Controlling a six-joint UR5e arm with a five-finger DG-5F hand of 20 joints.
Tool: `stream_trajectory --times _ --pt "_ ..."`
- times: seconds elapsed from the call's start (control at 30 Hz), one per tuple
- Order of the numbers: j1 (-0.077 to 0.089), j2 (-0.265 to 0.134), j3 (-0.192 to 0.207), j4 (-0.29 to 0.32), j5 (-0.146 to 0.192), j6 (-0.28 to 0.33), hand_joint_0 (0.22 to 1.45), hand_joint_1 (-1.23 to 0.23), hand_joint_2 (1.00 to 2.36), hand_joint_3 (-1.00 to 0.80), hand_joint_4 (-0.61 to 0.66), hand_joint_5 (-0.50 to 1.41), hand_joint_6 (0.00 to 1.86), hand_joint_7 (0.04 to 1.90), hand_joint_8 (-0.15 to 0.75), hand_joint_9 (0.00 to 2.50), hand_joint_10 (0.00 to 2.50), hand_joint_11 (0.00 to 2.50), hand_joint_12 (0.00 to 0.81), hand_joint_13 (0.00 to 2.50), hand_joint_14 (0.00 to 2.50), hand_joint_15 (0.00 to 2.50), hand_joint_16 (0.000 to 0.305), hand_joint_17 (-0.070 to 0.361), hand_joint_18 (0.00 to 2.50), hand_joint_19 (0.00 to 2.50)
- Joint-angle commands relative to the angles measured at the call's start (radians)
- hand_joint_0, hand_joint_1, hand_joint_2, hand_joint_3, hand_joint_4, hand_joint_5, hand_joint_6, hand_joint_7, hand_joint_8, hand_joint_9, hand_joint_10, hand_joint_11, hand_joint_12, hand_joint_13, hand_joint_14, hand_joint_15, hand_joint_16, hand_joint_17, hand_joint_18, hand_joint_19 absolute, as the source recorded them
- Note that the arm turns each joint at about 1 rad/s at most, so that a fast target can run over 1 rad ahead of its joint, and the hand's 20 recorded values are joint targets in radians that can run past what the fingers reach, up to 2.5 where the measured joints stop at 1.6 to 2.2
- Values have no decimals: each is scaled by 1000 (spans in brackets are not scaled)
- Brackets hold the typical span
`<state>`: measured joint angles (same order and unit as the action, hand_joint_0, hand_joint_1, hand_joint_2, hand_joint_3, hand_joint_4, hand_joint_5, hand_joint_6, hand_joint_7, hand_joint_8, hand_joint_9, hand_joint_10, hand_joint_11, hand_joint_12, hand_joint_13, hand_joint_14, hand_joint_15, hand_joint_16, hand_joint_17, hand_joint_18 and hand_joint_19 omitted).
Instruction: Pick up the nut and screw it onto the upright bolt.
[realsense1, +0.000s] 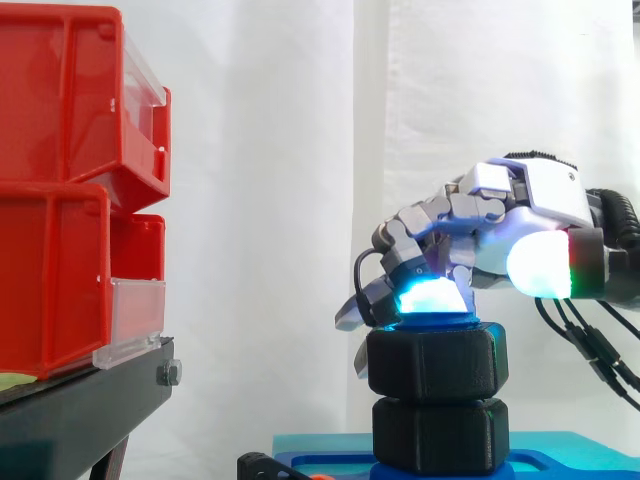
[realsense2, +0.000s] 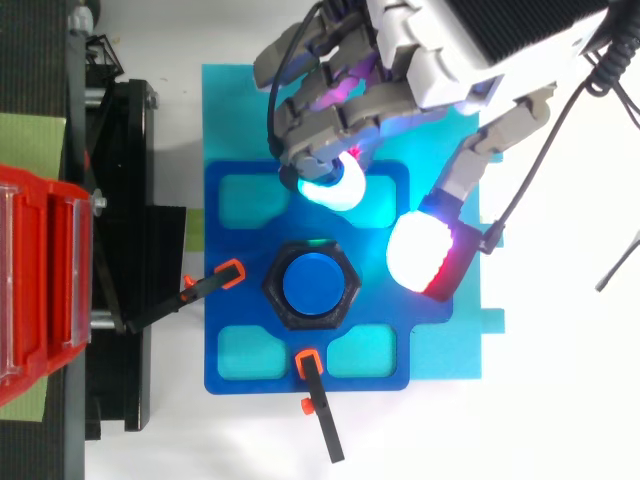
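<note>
A black hex nut (realsense1: 435, 365) sits on top of a second black hex piece (realsense1: 438, 435) on the blue fixture. From above the nut (realsense2: 273, 287) rings the blue top of the upright bolt (realsense2: 312, 285). My hand (realsense1: 530, 200) hovers just above and behind the nut, coming in from the upper right in the top view (realsense2: 440, 50). Its fingers are curled, with a cyan-glowing fingertip (realsense2: 335, 185) just short of the nut. The thumb's white and red pad (realsense2: 420, 250) lies to the nut's right. Nothing is between the fingers and thumb.
The blue fixture (realsense2: 230, 330) lies on a teal plate (realsense2: 445, 350), held by two orange-tipped black clamps (realsense2: 215, 280) (realsense2: 315, 400). Red bins (realsense1: 60, 200) stack on a black stand (realsense1: 90, 400) to the left. A white curtain hangs behind.
</note>
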<state>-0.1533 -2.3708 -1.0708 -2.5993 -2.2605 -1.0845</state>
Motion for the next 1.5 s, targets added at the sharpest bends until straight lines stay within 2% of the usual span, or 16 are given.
stream_trajectory --times 0.0,0.07,0.1,0.17,0.2,0.23,0.3,0.33,0.47,0.7,0.83,0.9,1.03,1.37,1.47 --pt "-9 -1 22 -15 -11 0 517 -380 1000 -500 158 79 501 1475 275 1413 0 0 341 930 0 0 48 108 728 0" --pt "-14 1 32 -24 -14 0 514 -381 1000 -500 244 28 505 1317 318 1363 0 0 367 903 0 0 51 114 699 0" --pt "-15 1 38 -33 -14 0 514 -381 1000 -500 247 25 505 1314 319 1361 0 0 369 902 0 0 51 114 698 0" --pt "-17 1 49 -45 -14 0 511 -384 1000 -500 306 -28 506 1073 339 1304 0 0 386 879 0 0 53 119 669 0" --pt "-17 1 49 -45 -14 0 511 -384 1000 -500 315 -33 506 1053 342 1296 0 0 389 877 0 0 53 120 668 0" --pt "-22 1 72 -67 -19 0 509 -385 1000 -500 307 -46 505 986 341 1287 0 0 391 865 0 0 54 122 658 0" --pt "-23 1 83 -74 -22 0 506 -392 1000 -500 297 -78 504 880 337 1213 0 0 395 835 0 0 56 126 625 0" --pt "-22 1 106 -82 -28 0 505 -394 1000 -500 269 -94 503 799 334 1170 0 0 396 819 0 0 57 129 614 0" --pt "-15 1 110 -74 -28 0 497 -401 1000 -500 230 -133 501 627 323 1036 0 0 397 745 0 0 60 135 523 0" --pt "3 -1 109 -65 -14 0 483 -407 1000 -500 200 -154 500 549 302 842 0 0 395 620 0 0 65 145 332 0" --pt "18 -1 84 -62 3 0 475 -406 1000 -500 181 -161 500 530 282 691 0 0 401 500 0 0 67 151 176 0" --pt "26 -1 57 -39 13 3 473 -406 1000 -500 180 -162 500 530 279 639 0 0 401 469 0 0 68 152 146 0" --pt "31 -1 45 -2 15 9 467 -399 1000 -500 182 -163 500 531 281 604 0 0 405 443 0 0 69 156 103 0" --pt "32 -1 45 -5 15 11 466 -395 1000 -500 198 -157 500 542 289 626 0 0 408 451 0 0 70 157 103 0" --pt "32 1 25 -1 15 11 465 -394 1000 -500 208 -153 500 550 291 625 0 0 409 454 0 0 69 156 107 0"
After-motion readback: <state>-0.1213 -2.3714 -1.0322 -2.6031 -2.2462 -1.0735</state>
